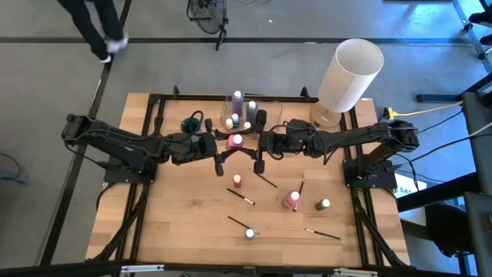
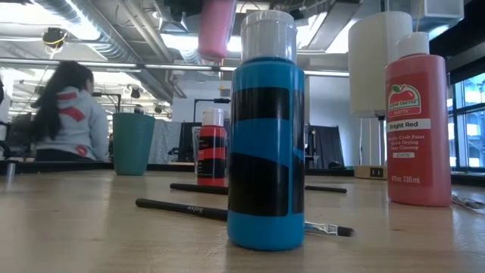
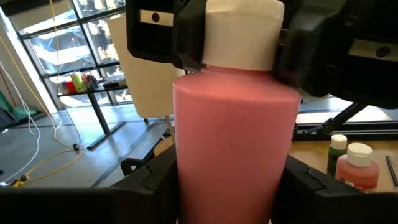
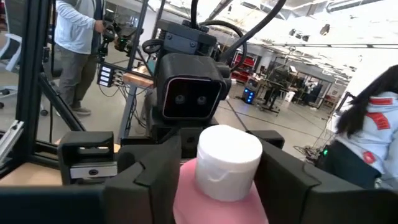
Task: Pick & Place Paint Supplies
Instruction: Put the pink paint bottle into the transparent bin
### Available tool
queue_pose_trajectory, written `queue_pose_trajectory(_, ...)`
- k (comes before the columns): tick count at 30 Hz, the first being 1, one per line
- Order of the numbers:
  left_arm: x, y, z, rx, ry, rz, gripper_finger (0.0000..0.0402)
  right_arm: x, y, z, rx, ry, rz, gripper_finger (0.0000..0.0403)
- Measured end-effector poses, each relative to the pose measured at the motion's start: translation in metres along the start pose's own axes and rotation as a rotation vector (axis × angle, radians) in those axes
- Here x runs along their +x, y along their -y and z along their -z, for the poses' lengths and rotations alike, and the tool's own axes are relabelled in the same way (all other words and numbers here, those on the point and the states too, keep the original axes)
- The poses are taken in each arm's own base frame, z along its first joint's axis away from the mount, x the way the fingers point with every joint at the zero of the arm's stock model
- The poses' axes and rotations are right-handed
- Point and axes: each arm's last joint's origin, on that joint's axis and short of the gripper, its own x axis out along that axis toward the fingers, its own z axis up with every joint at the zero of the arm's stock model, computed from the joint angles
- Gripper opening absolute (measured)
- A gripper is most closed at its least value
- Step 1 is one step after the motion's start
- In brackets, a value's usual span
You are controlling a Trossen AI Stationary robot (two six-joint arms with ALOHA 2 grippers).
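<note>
Both arms are meeting at one pink paint bottle (image 1: 236,141), just beside the clear container (image 1: 247,112). The left gripper (image 3: 230,180) is clamping the bottle's body, while the right gripper (image 4: 221,171) is closing on its white cap (image 4: 228,158). Other bottles and paintbrushes are lying scattered farther from the container.

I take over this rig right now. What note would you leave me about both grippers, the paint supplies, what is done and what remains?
Left gripper: shut on the body of the pink bottle, which is held in the air over mid-table.
Right gripper: at that bottle's cap; grip unclear.
Done: several bottles stand in the clear container.
Left: the held pink bottle, several bottles on the table, among them the blue bottle and the Bright Red bottle, and the loose paintbrushes.
</note>
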Motion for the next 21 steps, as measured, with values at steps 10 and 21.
queue_pose_trajectory(10, 0.0000, 0.0002, 0.0003, 0.015, -0.003, 0.002, 0.0173, -0.0001, 0.0002, 0.0000, 0.007, -0.003, 0.010, 0.0120)
queue_pose_trajectory(21, 0.0001, 0.0007, 0.0005, 0.035, -0.002, 0.006, 0.0222, -0.0001, -0.0001, 0.0022, 0.014, -0.041, 0.042, 0.0120)
